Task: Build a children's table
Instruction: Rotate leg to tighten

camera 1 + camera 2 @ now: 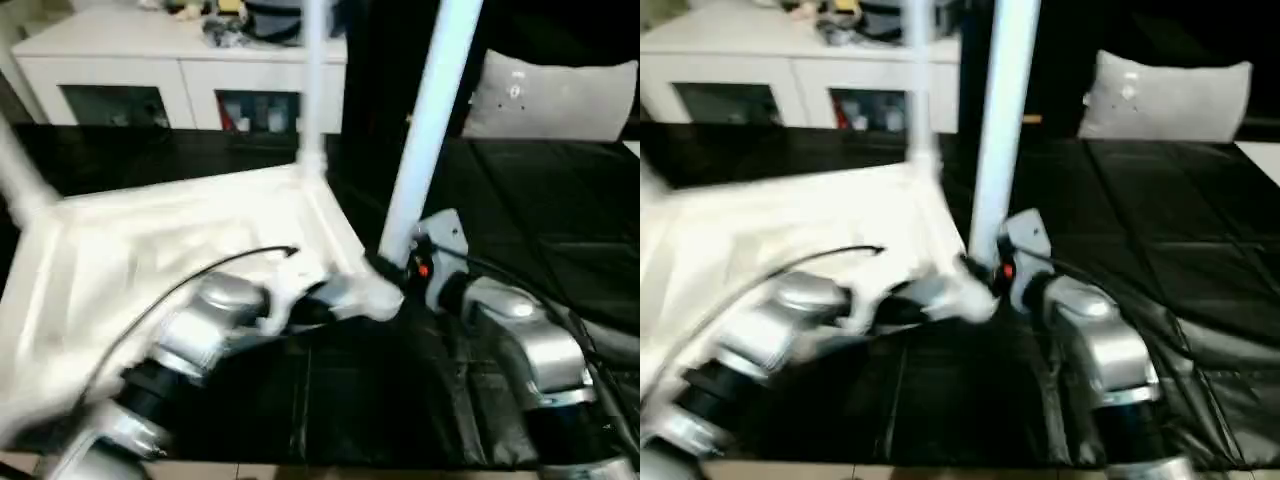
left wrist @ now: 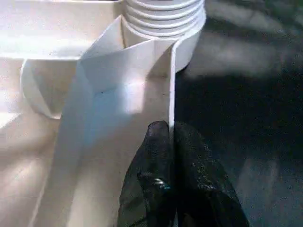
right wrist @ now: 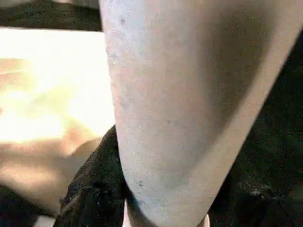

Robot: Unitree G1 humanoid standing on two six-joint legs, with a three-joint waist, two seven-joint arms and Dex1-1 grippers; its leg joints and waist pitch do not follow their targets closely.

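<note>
The white table top (image 1: pixel 150 250) lies underside up on the black mat. One white leg (image 1: pixel 313 90) stands upright in its far corner socket, and another leg (image 1: pixel 18 175) rises at the left edge. A third leg (image 1: pixel 425 130) stands tilted at the near right corner, its threaded end (image 2: pixel 163 14) in the socket. My right gripper (image 1: pixel 392 270) is shut on this leg (image 3: pixel 180 94) just above the socket, one black finger (image 3: pixel 92 189) beside it. My left gripper (image 2: pixel 170 128) is shut on the top's thin rim wall (image 2: pixel 142 71) right next to that corner.
A black mat (image 1: pixel 540 200) covers the work surface to the right and front. A white glass-door cabinet (image 1: pixel 150 70) with clutter on top stands at the back left. A grey cushion (image 1: pixel 555 95) sits at the back right.
</note>
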